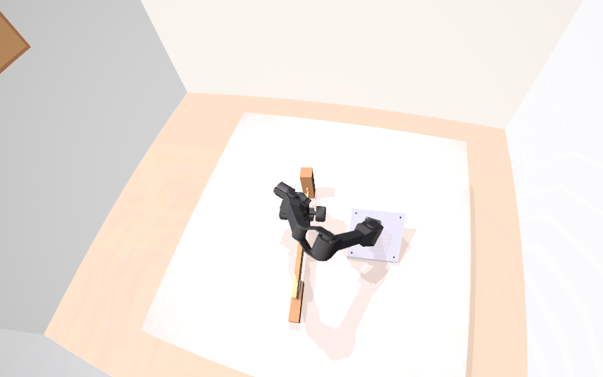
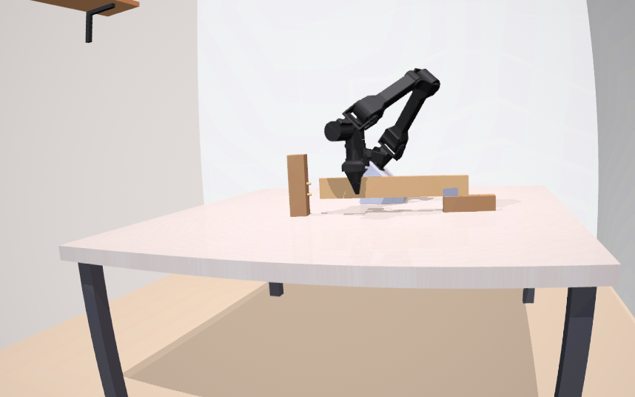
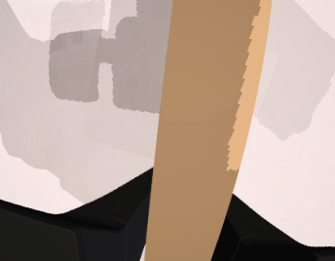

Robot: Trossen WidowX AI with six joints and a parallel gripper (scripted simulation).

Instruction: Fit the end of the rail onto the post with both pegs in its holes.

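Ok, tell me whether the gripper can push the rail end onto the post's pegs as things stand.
Probably yes. The gripper is shut on the rail, whose end is raised level facing the pegs on the post; only an open gap lies between, with nothing in it.

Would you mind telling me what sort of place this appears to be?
Probably a bare indoor workroom: one pale table on dark legs, a wall shelf on brackets, plain walls and wood flooring.
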